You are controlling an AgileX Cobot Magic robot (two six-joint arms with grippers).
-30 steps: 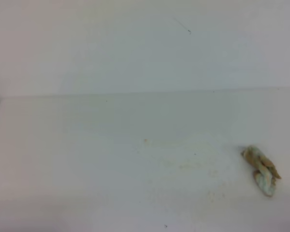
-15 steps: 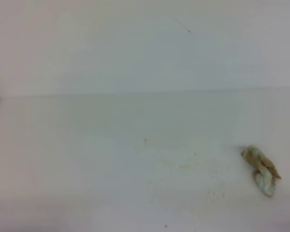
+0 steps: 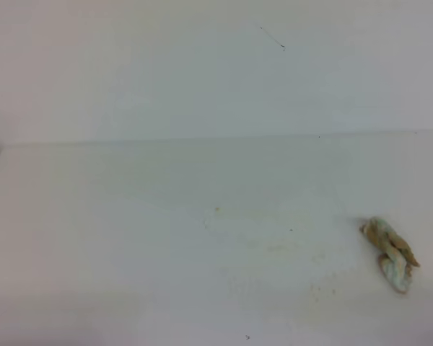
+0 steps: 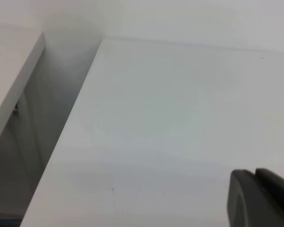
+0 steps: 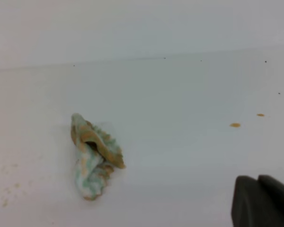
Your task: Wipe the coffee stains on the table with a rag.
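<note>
While the rag [image 3: 390,254] lies crumpled on the table [image 3: 130,216] right of the faint coffee stains [image 3: 278,250] in your high view, your left gripper [image 4: 262,198] can't be judged, and your right gripper [image 5: 262,201], closed and empty, sits right of that rag.

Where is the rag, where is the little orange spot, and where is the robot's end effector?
rag [image 5: 93,161]: right wrist view, on the middle of the crumpled wad.
orange spot [image 5: 235,125]: right wrist view, on the larger speck itself.
right end effector [image 5: 258,201]: right wrist view, on the dark tips at the bottom corner.
</note>
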